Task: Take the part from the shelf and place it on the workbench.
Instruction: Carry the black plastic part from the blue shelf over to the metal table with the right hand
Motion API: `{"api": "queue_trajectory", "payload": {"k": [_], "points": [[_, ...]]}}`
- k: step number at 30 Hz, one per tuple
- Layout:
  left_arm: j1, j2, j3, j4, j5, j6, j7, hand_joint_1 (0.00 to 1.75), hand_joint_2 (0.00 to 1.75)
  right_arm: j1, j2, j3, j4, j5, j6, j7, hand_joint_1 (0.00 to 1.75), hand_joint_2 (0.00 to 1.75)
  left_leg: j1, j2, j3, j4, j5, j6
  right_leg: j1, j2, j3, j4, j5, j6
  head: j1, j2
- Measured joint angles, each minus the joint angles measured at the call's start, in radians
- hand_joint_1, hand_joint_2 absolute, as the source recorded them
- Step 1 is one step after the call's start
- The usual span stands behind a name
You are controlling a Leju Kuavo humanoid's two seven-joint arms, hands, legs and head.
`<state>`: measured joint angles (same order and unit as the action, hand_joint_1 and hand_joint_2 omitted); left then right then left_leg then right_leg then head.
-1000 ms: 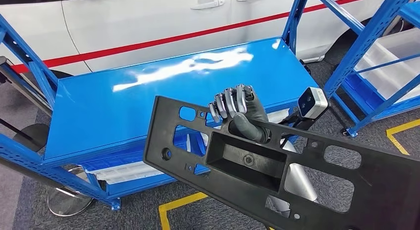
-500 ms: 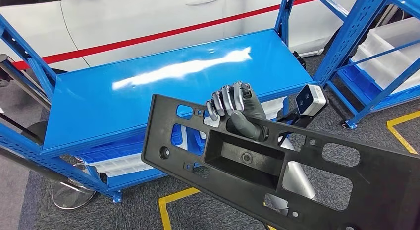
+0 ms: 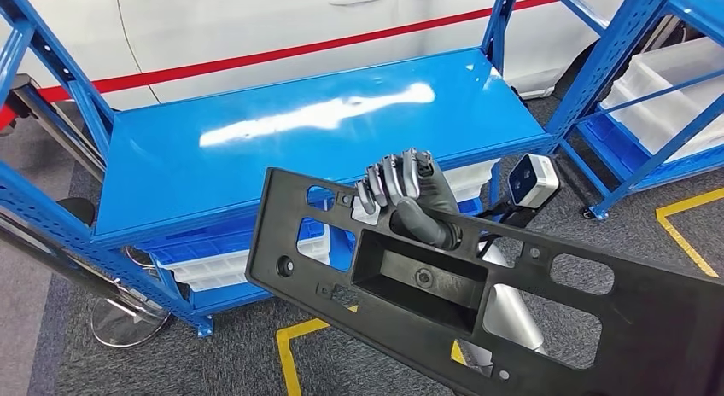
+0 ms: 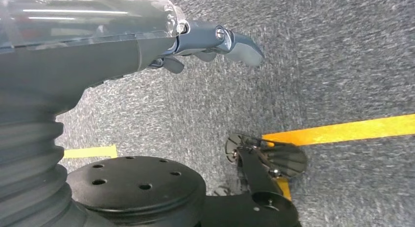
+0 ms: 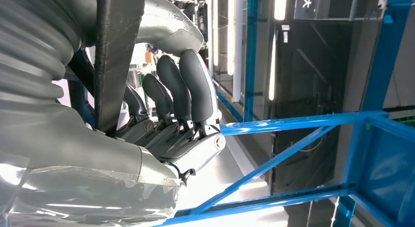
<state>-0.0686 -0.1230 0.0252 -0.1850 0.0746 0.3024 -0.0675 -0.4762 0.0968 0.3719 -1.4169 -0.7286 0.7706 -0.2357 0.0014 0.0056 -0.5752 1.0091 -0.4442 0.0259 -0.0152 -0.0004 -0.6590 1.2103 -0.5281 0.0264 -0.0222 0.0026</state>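
No brand or label can be read on anything in the head view; in the right wrist view a dark sign (image 5: 313, 3) at 1 o'clock carries pale characters, too cut off to read.

White plastic bins (image 3: 224, 268) sit on the lower level under the glossy blue metal worktop (image 3: 282, 140), at about 8 o'clock from the middle of the head view; what they hold cannot be made out. More pale bins (image 3: 674, 97) stand in the blue steel shelf rack (image 3: 615, 63) at 3 o'clock, contents likewise unclear.

The long black moulded plastic part (image 3: 478, 294), pierced with rounded cut-outs and bearing a deep rectangular recess, runs from the centre of the head view down toward 4 o'clock. It is held in the air above the grey carpet floor (image 3: 213, 362) with its yellow tape lines (image 3: 294, 353), in front of the worktop's near edge and not touching it. The right hand (image 3: 408, 195) grips the part's upper edge, its dark fingers (image 5: 188, 85) curled over one face and the thick thumb on the other.

The left hand (image 4: 210, 43) hangs above the carpet holding nothing; whether its fingers are spread or curled I cannot tell.

Behind the worktop, at 12 o'clock, stands a white car with a red stripe (image 3: 282, 29).
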Motion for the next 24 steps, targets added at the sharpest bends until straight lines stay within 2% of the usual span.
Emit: {"api": "queue_trajectory", "payload": {"k": [2,3,6,7,8,9,11,12,13,14,17,18,19,21,22,23,24], "points": [[-0.001,0.0,0.0,0.0,-0.002,-0.002,0.0,0.0,1.75,0.003,0.001,-0.003,-0.006,0.004,0.0,-0.001,1.54,1.75,-0.002,-0.001,-0.014,0.014,0.001,-0.005,0.003,0.0,0.071,-0.122,0.034,-0.008,0.0,0.0],[-0.001,0.0,0.0,0.0,-0.003,-0.002,0.0,0.0,1.75,0.005,0.002,-0.006,-0.01,0.006,-0.001,-0.001,1.54,1.75,-0.004,-0.001,-0.019,0.019,0.003,-0.009,0.005,0.001,0.086,-0.156,0.041,-0.013,-0.001,0.0],[0.0,0.0,0.0,0.0,-0.005,-0.001,0.0,0.0,1.75,0.012,0.004,-0.011,-0.018,0.011,-0.001,-0.001,1.54,1.75,-0.005,0.0,-0.03,0.024,0.011,-0.026,0.007,0.0,0.078,-0.166,0.052,-0.032,-0.001,0.0],[0.001,0.001,0.0,0.0,-0.006,0.0,0.0,0.0,1.75,0.013,0.005,-0.011,-0.02,0.011,-0.001,-0.001,1.54,1.75,-0.004,-0.001,-0.034,0.031,0.002,-0.032,0.005,-0.001,0.075,-0.169,0.058,-0.039,-0.001,0.0],[0.001,0.001,0.0,0.0,-0.008,0.0,0.001,0.0,1.75,0.014,0.006,-0.012,-0.022,0.012,-0.001,-0.001,1.54,1.75,-0.002,-0.001,-0.044,0.053,-0.019,-0.038,0.002,-0.002,0.071,-0.172,0.065,-0.046,-0.002,0.0],[0.002,0.002,0.0,0.0,-0.01,0.0,0.001,0.0,1.75,0.014,0.008,-0.013,-0.025,0.013,-0.001,-0.001,1.54,1.75,0.0,-0.002,-0.059,0.093,-0.052,-0.044,0.0,-0.004,0.065,-0.175,0.072,-0.051,-0.003,0.0],[0.002,0.002,0.0,0.0,-0.011,0.001,0.002,0.0,1.75,0.018,0.01,-0.015,-0.03,0.013,-0.001,-0.001,1.54,1.75,0.005,-0.003,-0.1,0.215,-0.131,-0.054,0.001,-0.005,0.048,-0.174,0.085,-0.055,-0.005,0.0],[0.002,0.002,0.0,0.0,-0.012,0.002,0.003,0.0,1.75,0.022,0.01,-0.017,-0.031,0.013,-0.001,-0.001,1.54,1.75,0.006,-0.002,-0.113,0.265,-0.156,-0.058,0.002,-0.006,0.038,-0.173,0.092,-0.054,-0.005,0.0],[0.002,0.002,0.0,0.0,-0.012,0.002,0.003,0.0,1.75,0.026,0.01,-0.018,-0.032,0.013,-0.001,-0.001,1.54,1.75,0.008,-0.002,-0.112,0.287,-0.164,-0.059,0.002,-0.006,0.028,-0.172,0.099,-0.053,-0.005,0.0],[0.002,0.002,0.0,0.0,-0.012,0.003,0.003,0.0,1.75,0.03,0.01,-0.018,-0.034,0.013,-0.001,-0.001,1.54,1.75,0.008,-0.002,-0.09,0.267,-0.153,-0.059,0.002,-0.006,0.019,-0.171,0.106,-0.052,-0.005,0.0],[-0.001,0.003,0.0,0.0,-0.014,0.003,0.003,0.0,1.75,0.036,0.01,-0.023,-0.046,0.013,0.0,-0.001,1.54,1.75,0.007,-0.003,0.037,0.069,-0.09,-0.05,0.002,-0.004,0.0,-0.167,0.124,-0.041,-0.005,0.0],[-0.002,0.003,0.0,0.0,-0.016,0.003,0.003,0.0,1.75,0.037,0.01,-0.027,-0.051,0.013,0.001,-0.001,1.54,1.75,0.004,-0.004,0.061,0.024,-0.081,-0.044,0.003,-0.004,-0.002,-0.167,0.129,-0.035,-0.004,0.0],[-0.003,0.004,0.0,0.0,-0.018,0.003,0.003,0.0,1.75,0.039,0.01,-0.03,-0.055,0.012,0.001,-0.001,1.54,1.75,0.001,-0.005,0.07,0.004,-0.078,-0.038,0.003,-0.004,-0.004,-0.168,0.135,-0.028,-0.004,0.0],[-0.001,0.004,0.0,0.0,-0.022,0.003,0.004,0.0,1.75,0.045,0.009,-0.035,-0.063,0.012,0.001,-0.002,1.54,1.75,-0.002,-0.006,0.062,0.002,-0.065,-0.024,0.002,-0.004,-0.005,-0.173,0.148,-0.013,-0.003,0.0],[-0.001,0.005,0.0,0.0,-0.022,0.003,0.005,0.0,1.75,0.049,0.009,-0.037,-0.066,0.011,0.002,-0.002,1.54,1.75,-0.001,-0.004,0.059,-0.002,-0.055,-0.018,0.001,-0.003,-0.008,-0.172,0.146,-0.008,-0.003,0.0],[0.0,0.005,0.0,0.0,-0.022,0.003,0.006,0.0,1.75,0.053,0.008,-0.04,-0.07,0.011,0.002,-0.002,1.54,1.75,0.001,-0.002,0.053,-0.006,-0.043,-0.009,0.0,-0.002,-0.016,-0.158,0.127,-0.003,-0.002,0.0],[0.001,0.005,0.0,0.0,-0.023,0.003,0.007,0.0,1.75,0.057,0.006,-0.043,-0.073,0.01,0.002,-0.002,1.54,1.75,0.003,0.0,0.045,-0.011,-0.031,-0.002,0.0,-0.001,-0.029,-0.126,0.091,0.001,-0.001,0.0]]}}
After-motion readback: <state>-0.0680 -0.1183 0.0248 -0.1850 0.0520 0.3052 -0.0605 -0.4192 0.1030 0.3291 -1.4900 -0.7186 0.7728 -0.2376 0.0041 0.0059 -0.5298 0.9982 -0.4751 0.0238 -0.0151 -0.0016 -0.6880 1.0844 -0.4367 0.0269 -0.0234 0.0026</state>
